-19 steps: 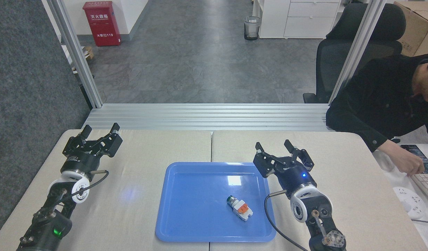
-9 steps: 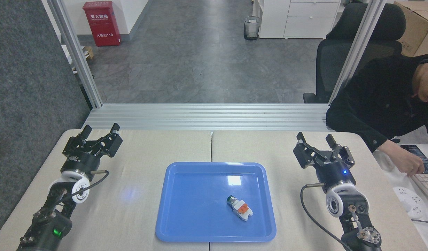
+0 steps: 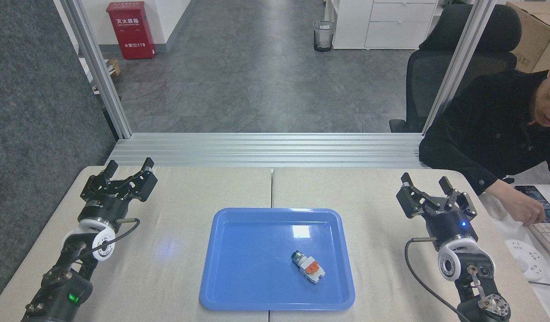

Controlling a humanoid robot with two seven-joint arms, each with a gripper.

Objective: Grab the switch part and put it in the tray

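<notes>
The switch part point(image 3: 308, 266), white with an orange insert and a green-and-silver round end, lies inside the blue tray point(image 3: 239, 286), right of its middle. The tray rests flat on the beige table between my two arms. My right gripper point(image 3: 425, 182) stands open over the table's right side, well clear of the tray, with nothing between its fingers. At the far left of the table my left gripper point(image 3: 129, 165) is open too and holds nothing.
A person in a black sleeve point(image 3: 480, 147) leans in at the right, a hand point(image 3: 523, 210) near a keyboard point(image 3: 547, 232) and phone. A white socket strip point(image 3: 527, 259) lies by the table's right edge. An aluminium rail point(image 3: 266, 150) borders the far side.
My right arm has swung from the tray's upper right corner out to the right side of the table, gripper staying open. The switch part, the tray and the left arm have not moved.
</notes>
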